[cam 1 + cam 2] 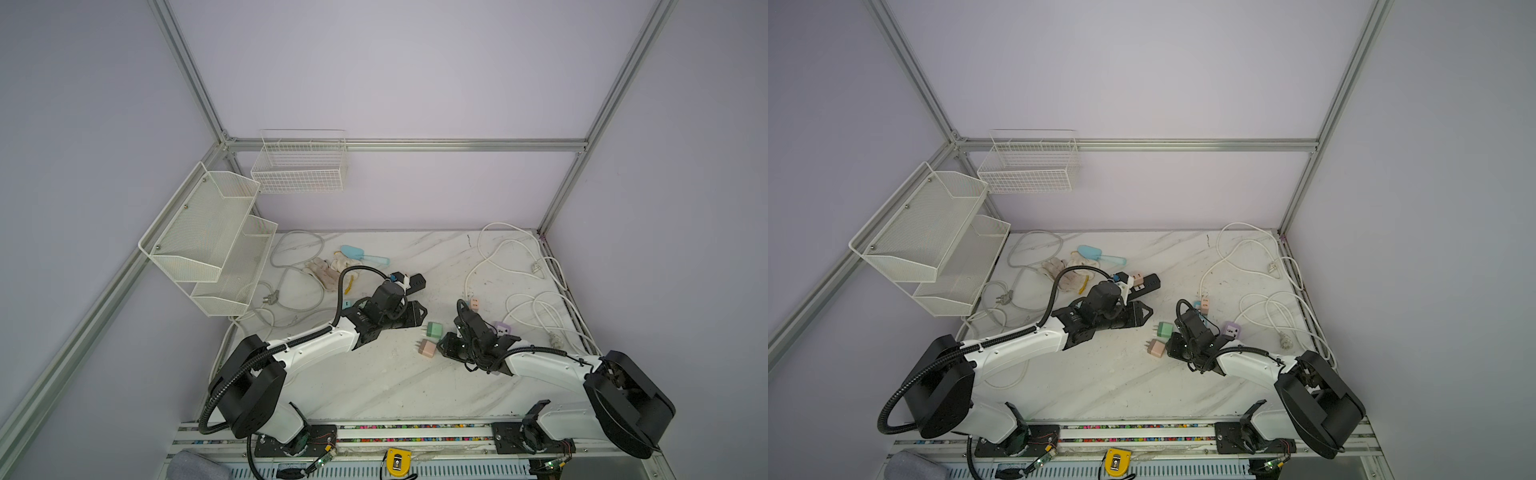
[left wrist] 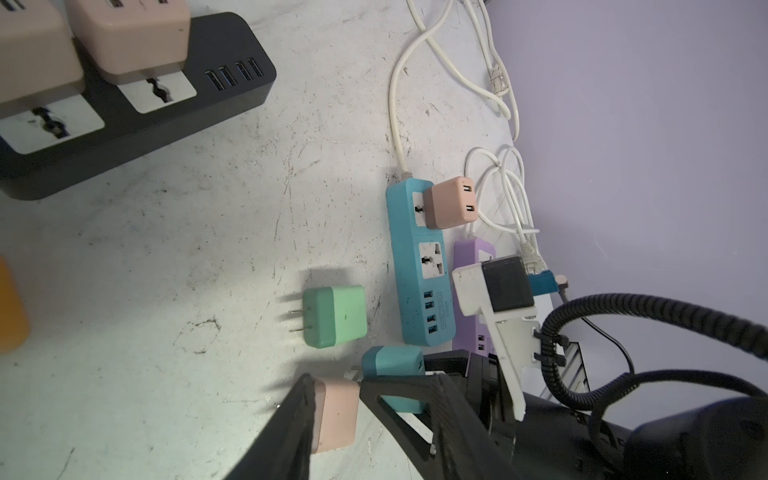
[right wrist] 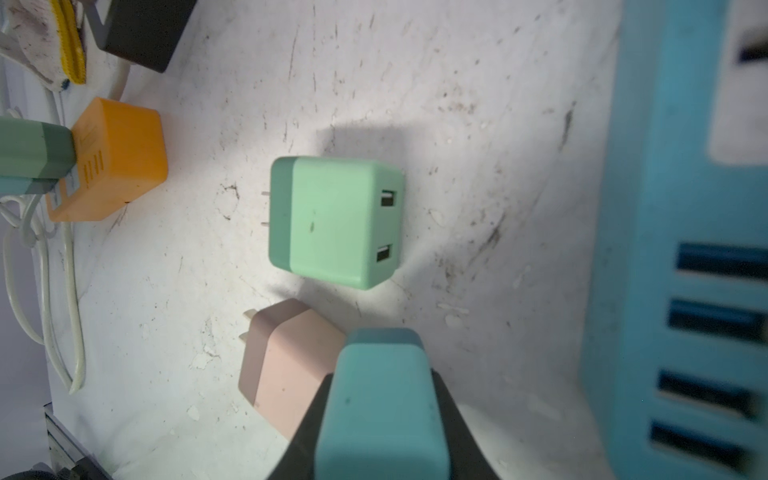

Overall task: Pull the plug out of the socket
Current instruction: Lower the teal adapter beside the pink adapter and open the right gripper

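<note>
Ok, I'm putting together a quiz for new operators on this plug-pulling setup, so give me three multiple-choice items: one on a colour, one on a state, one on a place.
1. The plug in the right gripper's fingers is:
A. orange
B. purple
C. teal

2. The pink plug on the blue power strip is:
A. plugged in
B. lying loose
C. held in the fingers

3. The green plug lies:
A. in the blue power strip
B. on the tabletop, beside a loose pink plug
C. in the fingers

Key:
1 C, the fingers clamp a teal plug.
2 A, it sits seated in the strip's socket.
3 B, its prongs are bare, in no socket.
</note>
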`<action>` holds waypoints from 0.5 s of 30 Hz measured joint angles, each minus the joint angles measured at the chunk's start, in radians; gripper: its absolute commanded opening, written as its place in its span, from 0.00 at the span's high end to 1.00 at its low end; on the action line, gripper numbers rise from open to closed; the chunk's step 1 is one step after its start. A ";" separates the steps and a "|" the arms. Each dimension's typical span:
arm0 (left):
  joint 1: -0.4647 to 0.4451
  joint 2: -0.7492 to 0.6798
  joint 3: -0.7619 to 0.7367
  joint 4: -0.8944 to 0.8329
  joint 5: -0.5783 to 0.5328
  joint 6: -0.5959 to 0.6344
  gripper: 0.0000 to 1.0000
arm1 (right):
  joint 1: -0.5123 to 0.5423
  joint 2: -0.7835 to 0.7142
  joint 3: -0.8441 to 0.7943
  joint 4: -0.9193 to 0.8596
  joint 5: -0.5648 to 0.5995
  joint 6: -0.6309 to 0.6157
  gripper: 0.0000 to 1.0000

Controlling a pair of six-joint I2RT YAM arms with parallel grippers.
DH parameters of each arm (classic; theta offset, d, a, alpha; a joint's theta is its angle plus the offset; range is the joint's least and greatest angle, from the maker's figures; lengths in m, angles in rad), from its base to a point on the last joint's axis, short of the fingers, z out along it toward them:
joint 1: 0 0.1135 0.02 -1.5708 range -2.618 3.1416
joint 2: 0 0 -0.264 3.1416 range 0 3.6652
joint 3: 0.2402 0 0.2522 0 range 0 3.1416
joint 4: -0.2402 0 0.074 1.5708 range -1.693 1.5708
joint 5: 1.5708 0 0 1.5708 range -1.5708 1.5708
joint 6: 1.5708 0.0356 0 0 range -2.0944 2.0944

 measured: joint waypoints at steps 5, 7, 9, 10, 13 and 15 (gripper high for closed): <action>0.000 0.003 0.000 0.000 0.000 -0.004 0.54 | 0.000 0.015 0.045 -0.022 0.018 -0.027 0.70; 0.000 0.003 0.000 0.000 0.001 -0.006 0.53 | 0.000 0.019 0.047 -0.024 0.018 -0.034 0.68; 0.000 0.004 0.000 0.000 0.001 -0.007 0.53 | 0.000 0.019 0.047 -0.035 0.021 -0.041 0.64; 0.000 0.003 0.000 0.000 0.001 -0.006 0.53 | 0.000 0.019 0.048 -0.040 0.022 -0.043 0.60; 0.000 0.004 0.000 0.000 0.001 -0.007 0.53 | 0.000 0.018 0.050 -0.068 0.032 -0.043 0.50; 0.000 0.004 0.000 0.000 0.001 -0.006 0.53 | 0.000 0.014 0.050 -0.083 0.039 -0.045 0.46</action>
